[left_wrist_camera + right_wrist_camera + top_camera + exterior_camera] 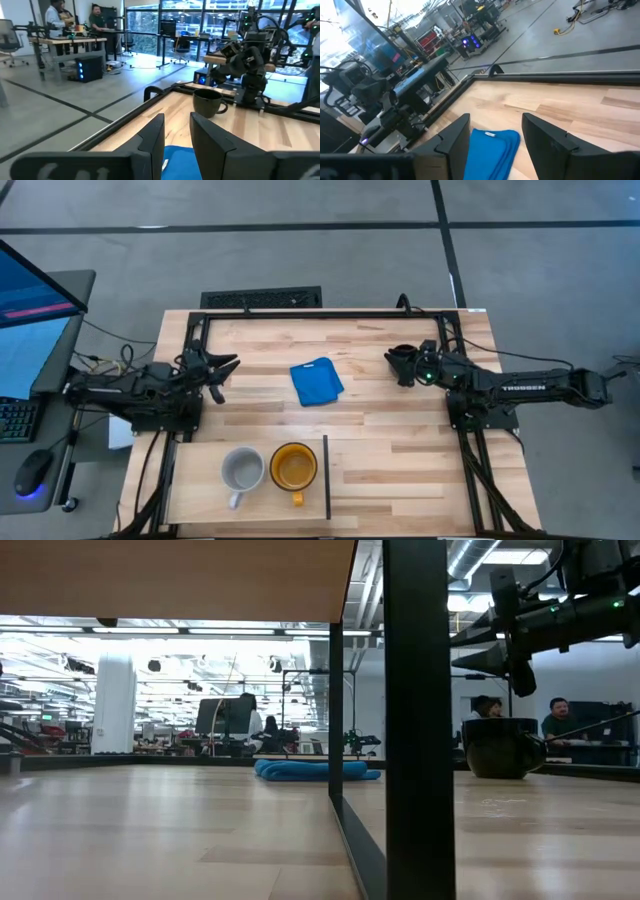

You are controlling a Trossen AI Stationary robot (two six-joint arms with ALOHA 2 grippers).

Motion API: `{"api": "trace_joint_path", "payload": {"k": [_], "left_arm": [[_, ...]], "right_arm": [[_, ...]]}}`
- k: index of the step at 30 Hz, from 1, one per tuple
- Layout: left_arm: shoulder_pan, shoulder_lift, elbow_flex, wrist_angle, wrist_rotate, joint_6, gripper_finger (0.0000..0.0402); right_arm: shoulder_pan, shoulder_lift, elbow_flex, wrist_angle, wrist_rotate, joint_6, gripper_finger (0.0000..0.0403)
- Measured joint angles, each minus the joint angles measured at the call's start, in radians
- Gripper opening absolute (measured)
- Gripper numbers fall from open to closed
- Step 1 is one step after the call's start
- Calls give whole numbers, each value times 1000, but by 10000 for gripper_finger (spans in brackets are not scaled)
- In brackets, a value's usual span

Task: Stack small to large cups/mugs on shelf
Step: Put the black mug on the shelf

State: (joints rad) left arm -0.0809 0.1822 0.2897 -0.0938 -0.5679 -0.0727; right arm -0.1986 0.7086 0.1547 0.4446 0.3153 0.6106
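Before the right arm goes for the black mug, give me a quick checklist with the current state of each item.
1. Black mug upright on the tabletop: ok.
2. Right gripper fingers open: ok.
3. Right gripper lined up on the mug: not yet; it hovers above it, pointing sideways.
4. Grey-white mug and yellow mug on the shelf, side by side: ok, not stacked.
5. Left gripper open, far from the mug: ok.
6. Blue cloth apart from the mug: ok.

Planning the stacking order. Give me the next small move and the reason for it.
Probably lower the open right gripper onto the black mug just under it and close. It is the only mug off the shelf; the grey-white mug and yellow mug already stand there.
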Motion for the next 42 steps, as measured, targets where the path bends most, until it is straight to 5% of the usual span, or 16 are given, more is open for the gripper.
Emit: {"api": "trace_joint_path", "payload": {"k": [10,22,29,36,42], "left_arm": [[15,0,0,-3,-99,-11,83],[15,0,0,-24,-186,-53,83],[15,0,0,-23,-186,-70,83],[15,0,0,-23,-216,-70,83],[15,0,0,-23,-254,-70,83]], "right_arm": [[0,0,26,-122,0,-8,202],[-15,0,419,-711,-1,-214,202],[-109,41,641,-1179,-2,-62,202],[-245,100,733,-1367,-4,58,202],[-344,195,745,-1403,-92,-15,202]]}}
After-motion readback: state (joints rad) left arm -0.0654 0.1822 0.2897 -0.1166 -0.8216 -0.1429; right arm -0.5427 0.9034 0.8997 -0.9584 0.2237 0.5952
